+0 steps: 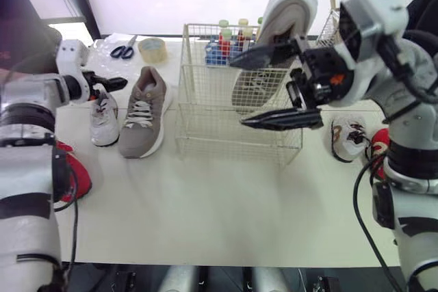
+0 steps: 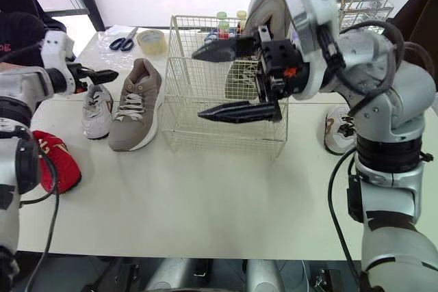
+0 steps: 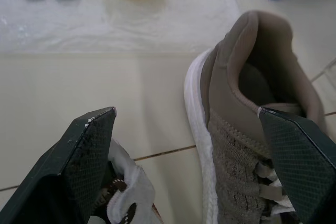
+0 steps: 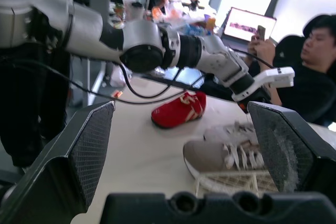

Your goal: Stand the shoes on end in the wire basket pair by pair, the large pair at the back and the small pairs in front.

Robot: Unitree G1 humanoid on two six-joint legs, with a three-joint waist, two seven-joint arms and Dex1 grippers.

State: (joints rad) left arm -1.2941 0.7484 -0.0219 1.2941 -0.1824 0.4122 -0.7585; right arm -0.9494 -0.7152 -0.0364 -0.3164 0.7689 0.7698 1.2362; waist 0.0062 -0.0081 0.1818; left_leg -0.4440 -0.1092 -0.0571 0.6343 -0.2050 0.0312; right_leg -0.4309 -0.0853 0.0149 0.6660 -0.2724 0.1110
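**On the worktop, one big shoe lies flat while its mate stands in the basket**

Left of the wire basket (image 1: 226,128), the large taupe shoe (image 1: 144,111) lies flat on its sole with its heel pointing away from the robot. Its mate (image 1: 294,8) stands on end inside the basket, toward the back on the right, pale sole facing backward. A small white shoe (image 1: 104,117) sits just beside the taupe one. A red shoe (image 1: 79,172) lies near the worktop's left edge, and another small white shoe (image 1: 349,135) lies to the right of the basket.

The left hand (image 3: 187,111) hangs spread wide and holds nothing. It is above the taupe shoe's heel and the small white shoe next to it. The right hand (image 1: 238,92) is also wide open and empty, hovering in front of the basket's upper wall.

The taupe shoe looks light. Its knit upper is probably soft and would fold under a pinch, while the thick foam sole should keep its shape. The padded heel collar looks like the firmest place to take hold, with one finger inside the opening and one behind the heel. That grip would also leave the toe free to go down first. Gripping across the laces seems riskier, because the upper may squash and the loose lace ends could catch in the mesh.
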